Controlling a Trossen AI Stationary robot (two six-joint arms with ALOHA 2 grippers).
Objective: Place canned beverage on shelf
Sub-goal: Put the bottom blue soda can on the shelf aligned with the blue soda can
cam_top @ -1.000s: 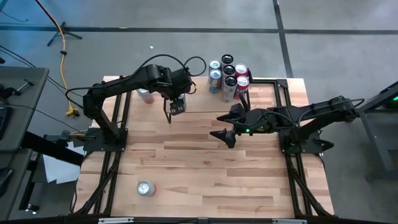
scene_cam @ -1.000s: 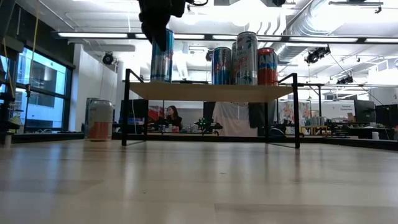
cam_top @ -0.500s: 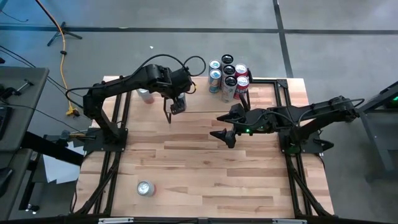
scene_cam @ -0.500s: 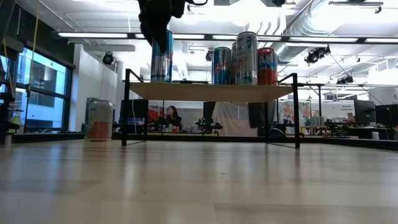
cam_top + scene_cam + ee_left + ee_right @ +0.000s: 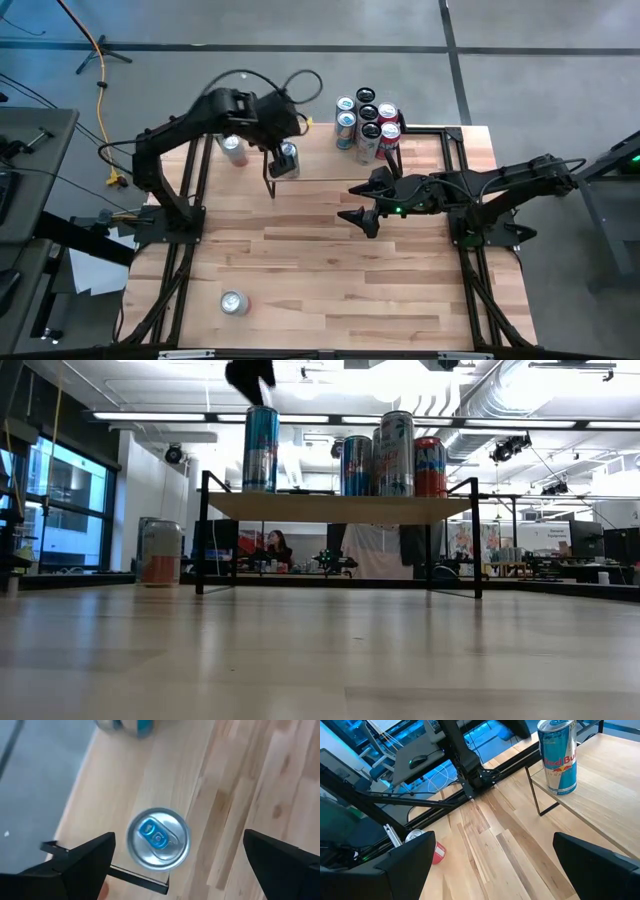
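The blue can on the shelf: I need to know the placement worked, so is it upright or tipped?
Upright. The blue can stands vertical on the shelf at its end; the left gripper, open, is above its top.

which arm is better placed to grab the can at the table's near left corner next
Left, probably. The left gripper is open above the blue can on the shelf, on the same side as the loose can. The right gripper waits open farther right.
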